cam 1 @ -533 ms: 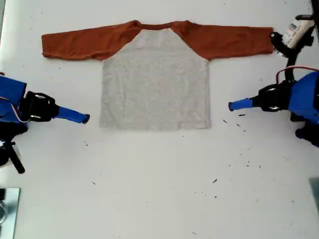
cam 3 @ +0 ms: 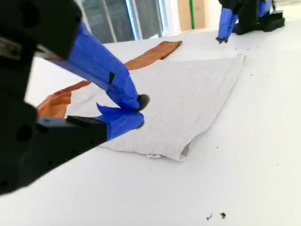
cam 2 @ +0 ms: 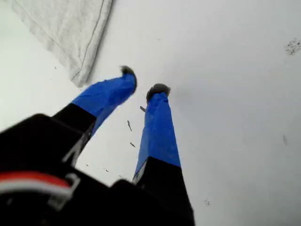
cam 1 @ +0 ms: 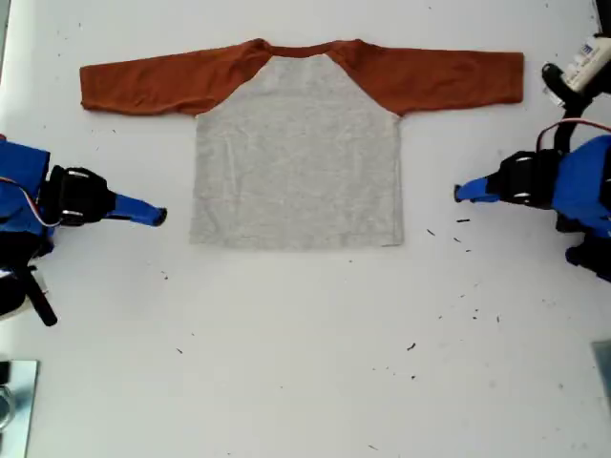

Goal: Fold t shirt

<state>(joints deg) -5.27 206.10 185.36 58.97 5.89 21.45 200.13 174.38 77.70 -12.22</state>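
T shirt (cam 1: 298,162) lay flat on the white worktop (cam 1: 305,363), plain grey side up, both rust-orange sleeves spread straight out, collar towards the exterior view's top. No print seen on the visible side.

My first claw (cam 1: 458,194) sat at the exterior view's right, just off the hem corner and not touching the cloth. Jaws stood slightly parted with nothing between them, as the first wrist view confirmed (cam 2: 142,80). Dark specks were scattered on the worktop near it.

My second claw (cam 1: 160,217) sat at the exterior view's left, near the opposite hem corner and clear of the fabric. Tips looked pinched together and empty (cam 3: 140,112).
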